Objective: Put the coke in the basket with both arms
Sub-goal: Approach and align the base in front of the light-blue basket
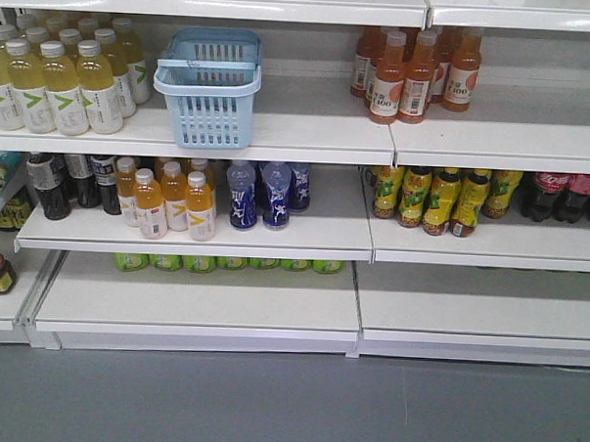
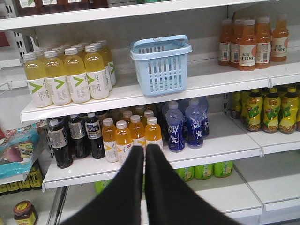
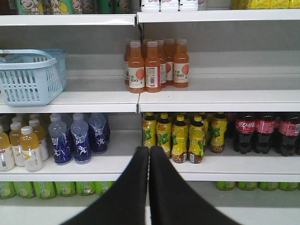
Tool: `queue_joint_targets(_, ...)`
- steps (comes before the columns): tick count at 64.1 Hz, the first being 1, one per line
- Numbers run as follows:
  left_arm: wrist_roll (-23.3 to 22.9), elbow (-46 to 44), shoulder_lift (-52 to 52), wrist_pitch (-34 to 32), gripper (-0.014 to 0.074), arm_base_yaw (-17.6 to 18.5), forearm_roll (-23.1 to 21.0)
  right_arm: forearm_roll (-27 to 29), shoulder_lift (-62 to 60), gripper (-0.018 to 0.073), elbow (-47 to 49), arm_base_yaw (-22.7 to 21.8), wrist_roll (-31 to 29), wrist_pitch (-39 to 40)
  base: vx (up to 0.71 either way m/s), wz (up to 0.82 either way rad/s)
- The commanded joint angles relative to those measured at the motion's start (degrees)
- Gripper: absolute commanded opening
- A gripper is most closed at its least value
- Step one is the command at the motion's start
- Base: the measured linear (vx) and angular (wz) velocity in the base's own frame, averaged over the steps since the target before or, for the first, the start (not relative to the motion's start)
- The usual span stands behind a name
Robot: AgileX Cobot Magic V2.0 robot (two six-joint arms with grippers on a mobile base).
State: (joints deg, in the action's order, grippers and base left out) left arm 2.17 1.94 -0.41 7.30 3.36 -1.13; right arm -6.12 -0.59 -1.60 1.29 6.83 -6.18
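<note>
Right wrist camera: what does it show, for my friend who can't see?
The right gripper, shut and empty, faces store shelves. Coke bottles stand on the middle shelf at right; the light blue basket sits one shelf higher at far left.

A: What text can you read?
B: You get "100" on the orange drink bottles, and "C100" in the left wrist view. White Coca-Cola script on the coke wraps. Nothing else is legible.

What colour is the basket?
The basket is light blue, clearest in the left wrist view.
</note>
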Motion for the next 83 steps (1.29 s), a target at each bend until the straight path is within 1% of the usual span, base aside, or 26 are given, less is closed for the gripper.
queue_joint_targets(1, 0.1, -0.1, -1.1, -4.0, -0.0008, -0.1, 0.0, -0.3, -1.1, -0.001, -0.7, 0.0, -0.7, 4.0, 0.12, 0.0)
queue_joint_targets(83, 0.1, -0.1, -1.1, -4.0, -0.0008, -0.1, 0.0, -0.3, -1.1, -0.001, -0.7, 0.0, -0.7, 4.0, 0.11, 0.01)
